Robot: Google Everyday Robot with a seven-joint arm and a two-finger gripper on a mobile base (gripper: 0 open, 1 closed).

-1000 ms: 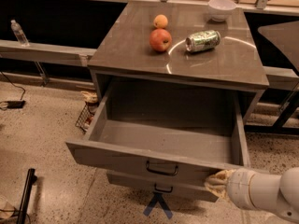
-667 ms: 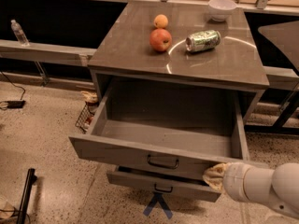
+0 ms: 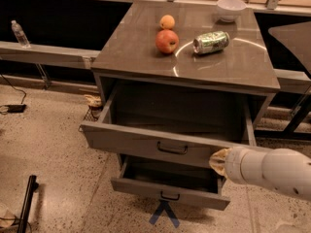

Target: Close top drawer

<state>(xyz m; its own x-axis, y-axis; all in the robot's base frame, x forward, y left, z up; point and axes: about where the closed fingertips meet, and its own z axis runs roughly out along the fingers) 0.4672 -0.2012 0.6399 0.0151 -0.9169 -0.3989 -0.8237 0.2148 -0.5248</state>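
The wide grey-brown top drawer [image 3: 131, 141] stands partly open. The pale end effector [image 3: 218, 161] touches the right end of its front; how open it is, I cannot tell.

- The gripper [image 3: 217, 161] is showing as a small tan-yellow tip with a dull, rounded surface, and it is sitting at the lower right of the view.
- The arm [image 3: 272, 173] behind it is presenting as a thick white cylinder, smooth and faintly glossy, and is widening toward the right edge.
- A short white collar is joining the tan tip to the casing.
- The casing's underside is shading to grey.
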